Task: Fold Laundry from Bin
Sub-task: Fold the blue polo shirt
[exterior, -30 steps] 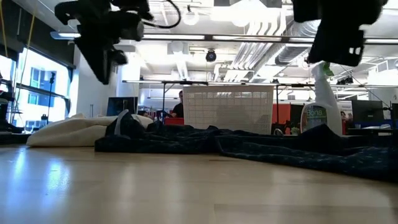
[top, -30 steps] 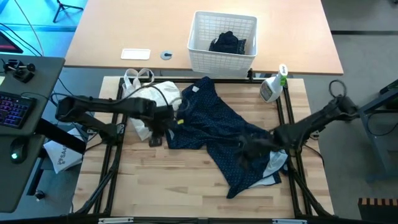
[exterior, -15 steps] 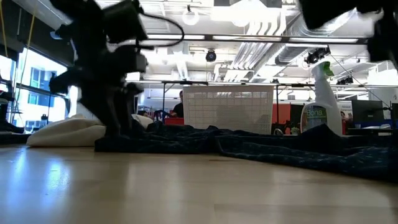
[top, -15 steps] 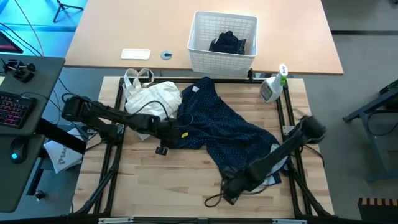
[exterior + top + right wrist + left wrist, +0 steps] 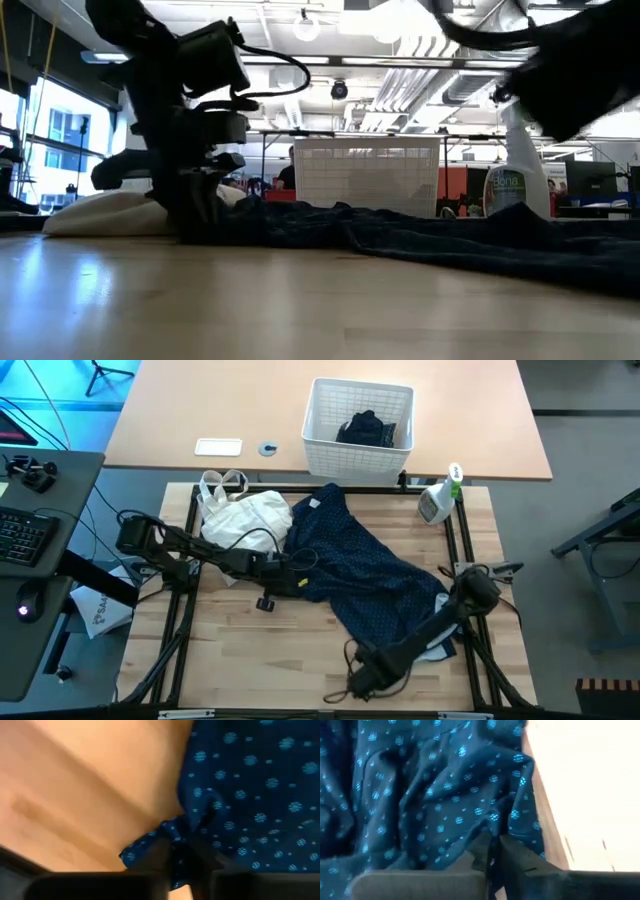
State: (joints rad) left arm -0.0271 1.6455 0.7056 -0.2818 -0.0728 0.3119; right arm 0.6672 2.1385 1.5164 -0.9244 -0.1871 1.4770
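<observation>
Now you see both grippers pinching the dotted navy shirt [image 5: 365, 565] on the table [image 5: 240, 650]: left gripper [image 5: 494, 851] on its left edge, right gripper [image 5: 181, 851] on its near hem. Spray bottle [image 5: 508, 180] reads "Bona".

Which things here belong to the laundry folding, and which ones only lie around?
Job:
- dotted navy shirt, pinched at its edges by left claw and right claw
- white bin
- dark garment in the bin

Lying about:
- cream cloth bag
- spray bottle
- white card
- small round disc
</observation>
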